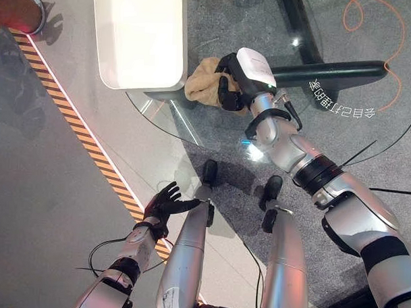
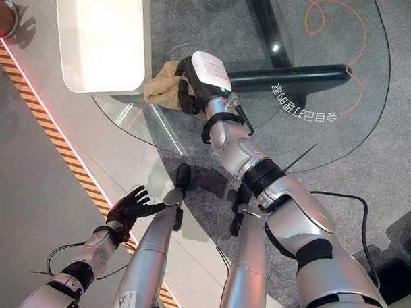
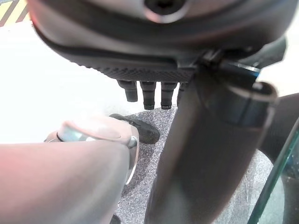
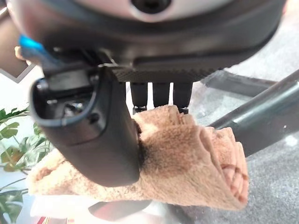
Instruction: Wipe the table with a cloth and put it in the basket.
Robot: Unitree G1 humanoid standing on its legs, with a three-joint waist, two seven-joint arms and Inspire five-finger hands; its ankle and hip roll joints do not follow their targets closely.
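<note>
A tan cloth [image 1: 200, 83] is held bunched above the round glass table [image 1: 159, 122], near its left edge beside a white block. My right hand [image 1: 229, 90] reaches over the glass and is shut on the cloth. In the right wrist view its thumb [image 4: 93, 140] presses the folded cloth [image 4: 196, 163] against the fingers behind it. My left hand [image 1: 164, 205] hangs low off the table, above the floor by the striped tape, open with its fingers spread. Its fingers [image 3: 149, 93] hold nothing.
A white rounded block [image 1: 139, 37] stands against the table's far left side. A dark base bar [image 1: 330, 72] runs under the glass. Yellow-black striped tape [image 1: 78, 129] crosses the floor on the left. An orange line printed on the glass loops at the far right. A brown plant pot shows at the top left.
</note>
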